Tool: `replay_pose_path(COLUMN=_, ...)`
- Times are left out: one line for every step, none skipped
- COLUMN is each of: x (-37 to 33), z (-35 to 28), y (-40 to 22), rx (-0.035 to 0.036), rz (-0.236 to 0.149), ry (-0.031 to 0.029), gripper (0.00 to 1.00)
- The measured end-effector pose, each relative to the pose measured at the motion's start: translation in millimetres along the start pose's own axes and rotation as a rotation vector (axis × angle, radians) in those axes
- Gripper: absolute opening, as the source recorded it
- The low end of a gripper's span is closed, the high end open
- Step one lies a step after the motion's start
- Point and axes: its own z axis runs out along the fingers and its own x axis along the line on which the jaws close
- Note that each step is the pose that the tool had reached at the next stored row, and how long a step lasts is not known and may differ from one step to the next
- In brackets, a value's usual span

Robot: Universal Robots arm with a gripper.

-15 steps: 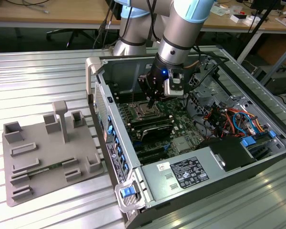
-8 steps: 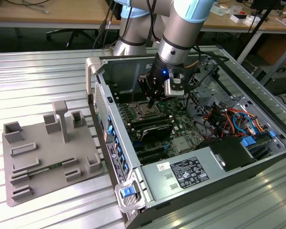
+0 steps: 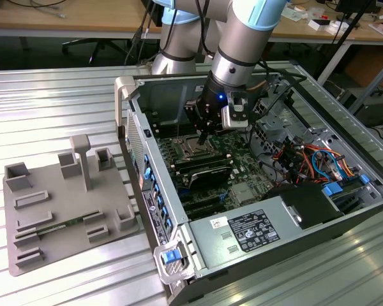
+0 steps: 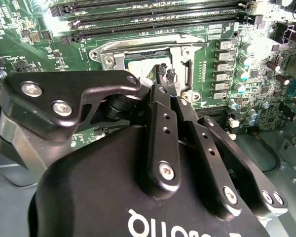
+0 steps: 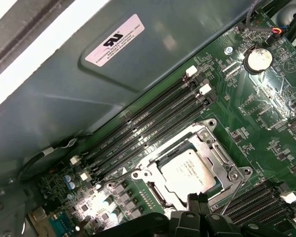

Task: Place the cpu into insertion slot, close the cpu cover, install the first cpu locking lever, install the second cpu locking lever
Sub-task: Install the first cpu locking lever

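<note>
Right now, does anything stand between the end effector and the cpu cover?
Nothing visible does. In the first wrist view the end effector sits right at the edge of the cover, which frames the cpu.

Silver-grey square metal cpu (image 5: 190, 173); silver metal cpu cover frame (image 5: 219, 154); green circuit board (image 5: 271, 113); long black memory slots (image 5: 148, 126); ribbed grey metal bench (image 3: 64, 102).

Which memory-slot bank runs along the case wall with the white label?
The memory-slot bank lying between the cpu and the grey case wall; the other bank is across the cpu, beside the gripper.
</note>
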Motion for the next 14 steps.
replay_pose_path(x=0.0, z=0.0, y=0.0, rx=0.0003, rz=-0.005, ry=-0.0002, gripper=0.11)
replay_pose_path(x=0.0, z=0.0, y=0.0, rx=0.0005, rz=-0.009, ry=-0.0004, gripper=0.11)
replay_pose_path(x=0.0, z=0.0, y=0.0, rx=0.0006, rz=-0.012, ry=-0.0006, gripper=0.11)
replay_pose_path(x=0.0, z=0.0, y=0.0, rx=0.0008, rz=-0.015, ry=-0.0008, gripper=0.11)
replay_pose_path(x=0.0, z=0.0, y=0.0, rx=0.0009, rz=-0.019, ry=-0.001, gripper=0.11)
replay_pose_path(x=0.0, z=0.0, y=0.0, rx=0.001, rz=-0.021, ry=-0.0011, gripper=0.11)
replay_pose_path(x=0.0, z=0.0, y=0.0, rx=0.0011, rz=-0.024, ry=-0.0012, gripper=0.11)
replay_pose_path(x=0.0, z=0.0, y=0.0, rx=0.0013, rz=-0.026, ry=-0.0014, gripper=0.11)
replay_pose_path(x=0.0, z=0.0, y=0.0, rx=0.0013, rz=-0.029, ry=-0.0015, gripper=0.11)
replay_pose_path(x=0.0, z=0.0, y=0.0, rx=0.0016, rz=-0.033, ry=-0.0018, gripper=0.11)
replay_pose_path(x=0.0, z=0.0, y=0.0, rx=0.0017, rz=-0.036, ry=-0.0019, gripper=0.11)
replay_pose_path(x=0.0, z=0.0, y=0.0, rx=0.0019, rz=-0.041, ry=-0.0022, gripper=0.11)
replay_pose_path(x=0.0, z=0.0, y=0.0, rx=0.0021, rz=-0.044, ry=-0.0023, gripper=0.11)
replay_pose_path(x=0.0, z=0.0, y=0.0, rx=0.0022, rz=-0.047, ry=-0.0025, gripper=0.11)
